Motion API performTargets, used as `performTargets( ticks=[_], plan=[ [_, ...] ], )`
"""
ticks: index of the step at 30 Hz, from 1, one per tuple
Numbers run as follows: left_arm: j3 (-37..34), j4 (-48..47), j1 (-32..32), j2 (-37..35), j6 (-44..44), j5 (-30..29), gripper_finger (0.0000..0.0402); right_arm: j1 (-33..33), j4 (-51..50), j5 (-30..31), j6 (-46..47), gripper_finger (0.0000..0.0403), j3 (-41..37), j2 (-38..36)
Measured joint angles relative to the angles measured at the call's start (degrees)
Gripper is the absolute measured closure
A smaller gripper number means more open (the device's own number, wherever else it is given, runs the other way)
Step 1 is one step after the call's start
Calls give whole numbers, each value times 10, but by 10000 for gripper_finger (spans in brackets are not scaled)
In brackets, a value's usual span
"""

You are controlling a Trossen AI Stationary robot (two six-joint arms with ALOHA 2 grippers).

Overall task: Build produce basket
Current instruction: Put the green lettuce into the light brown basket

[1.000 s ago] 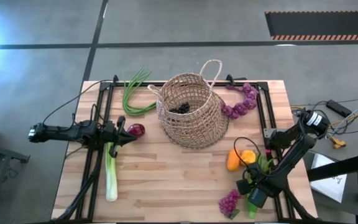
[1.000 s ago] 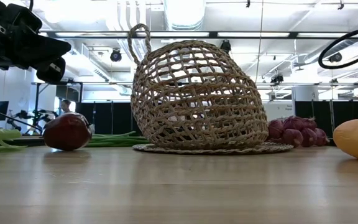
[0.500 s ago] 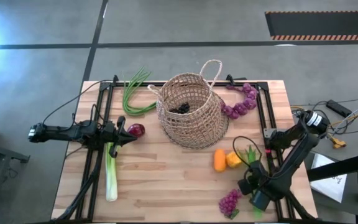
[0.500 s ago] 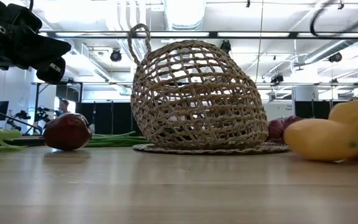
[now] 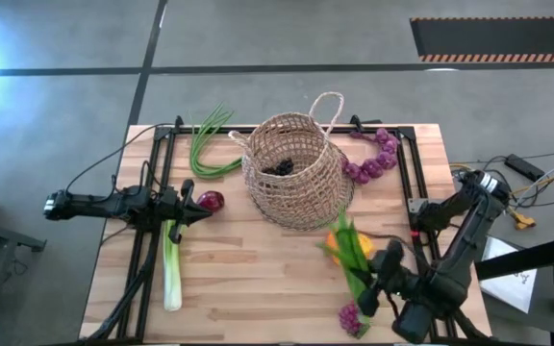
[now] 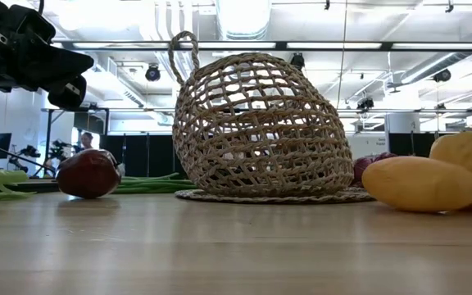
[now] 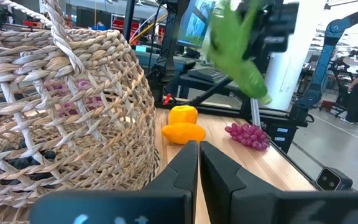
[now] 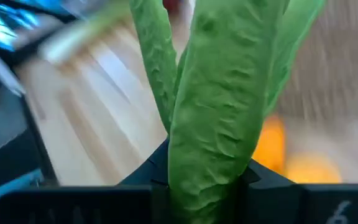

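The wooden table (image 5: 258, 279) carries everything, and the basket (image 5: 293, 171) serves as the landmark: it stands on a flat woven disc (image 6: 269, 195) near the middle of the table's far half, leaning, its open mouth turned up, with something dark lying at its bottom. One loop handle (image 5: 327, 104) rises at its far rim.

The right arm reaches in from the basket's near right side. The right gripper (image 5: 371, 281) is clamped on a green leafy stalk (image 5: 349, 246), whose long leaves point toward the basket and hang over the yellow-orange peppers (image 5: 337, 246). In the right wrist view the leaves (image 8: 219, 106) fill the space between the dark fingers. The left arm lies flat to the basket's left, and the left gripper (image 5: 188, 206) has its two fingers (image 7: 185, 168) pressed narrowly together on nothing.

A pale leek (image 5: 172, 267) lies to the basket's near left, partly under the left gripper. A bunch of green stalks (image 5: 206, 146) curves at the basket's far left. A string of purple-red onions lies just to the basket's right, close to the disc; a grape bunch (image 5: 353, 315) lies well apart, at the table's near edge beside the right gripper. The peppers sit just in front of the basket's right side. A dark red onion (image 5: 211, 201) rests left of the basket, just beside the left gripper's tip.
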Motion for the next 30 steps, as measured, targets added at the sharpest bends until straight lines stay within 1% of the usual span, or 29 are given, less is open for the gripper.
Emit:
performTargets(
  ticks=[3,4,5,7,9,10,11,13,15,17,19,23,26,30],
  plan=[
    [0,0,0,0,0,0,402,-27,102,134,-211,342,18,0],
    [0,0,0,0,0,0,402,-40,137,167,-283,342,25,0],
    [0,0,0,0,0,0,402,-56,170,187,-360,342,32,0],
    [0,0,0,0,0,0,402,-99,241,189,-518,342,50,-1],
    [0,0,0,0,0,0,402,-153,312,150,-668,342,67,-1],
    [0,0,0,0,0,0,402,-182,351,114,-736,342,73,-1],
    [0,0,0,0,0,0,402,-214,395,66,-807,342,77,-1],
    [0,0,0,0,0,0,402,-278,485,-37,-920,342,79,-1],
    [0,0,0,0,0,0,402,-342,564,-112,-996,342,80,-1],
    [0,0,0,0,0,0,402,-405,620,-154,-1040,342,81,-1],
    [0,0,0,0,0,0,402,-469,643,-178,-1047,342,81,-1],
    [0,0,0,0,0,0,402,-587,634,-223,-975,342,81,10],
    [0,0,0,0,0,0,402,-651,630,-240,-947,342,81,29],
    [0,0,0,0,0,0,402,-699,596,-242,-900,342,81,60]
  ],
)
